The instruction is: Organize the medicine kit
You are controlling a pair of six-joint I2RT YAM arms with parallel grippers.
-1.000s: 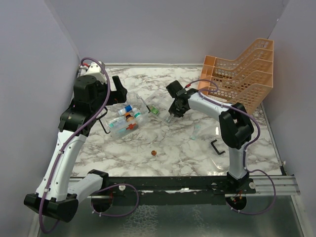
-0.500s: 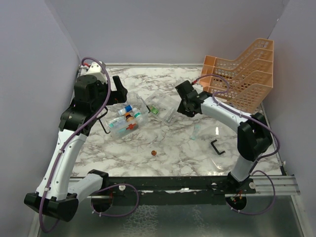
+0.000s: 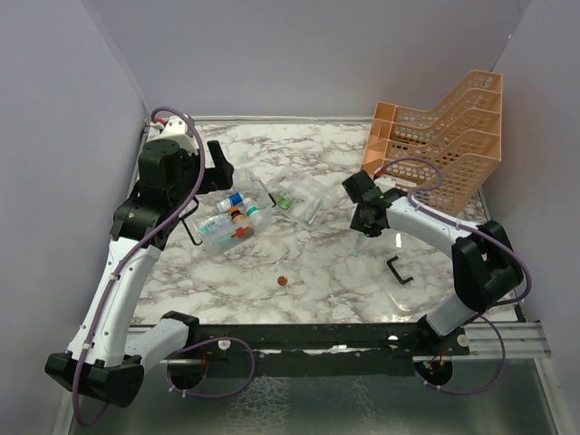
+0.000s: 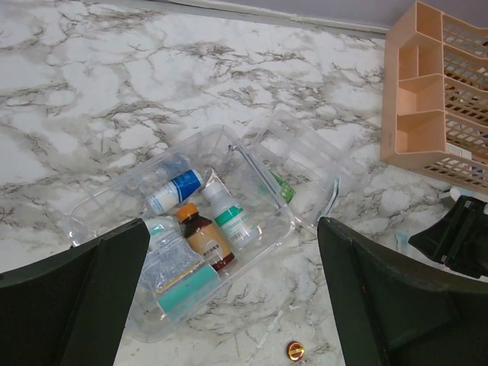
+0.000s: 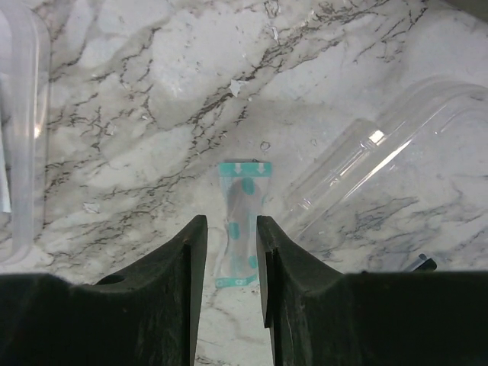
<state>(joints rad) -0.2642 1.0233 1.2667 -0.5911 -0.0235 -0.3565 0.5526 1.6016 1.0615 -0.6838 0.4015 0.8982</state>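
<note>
The flat sachet (image 5: 242, 223), thin glossy teal-and-clear film lying flush on the slick marble-patterned table (image 3: 308, 272) just right of centre, may skid or slip free if the right gripper (image 5: 231, 229), narrowly parted and empty above it, closes without catching an edge. The medicine kit (image 4: 99, 210), a rigid clear plastic box of small bottles (image 4: 174, 191), sits left of centre below the wide-open, empty left gripper (image 4: 232, 226).

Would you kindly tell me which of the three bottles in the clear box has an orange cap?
The amber-brown bottle. It lies between the blue-labelled bottle and the green-labelled bottle, and both of those have white bodies.
</note>
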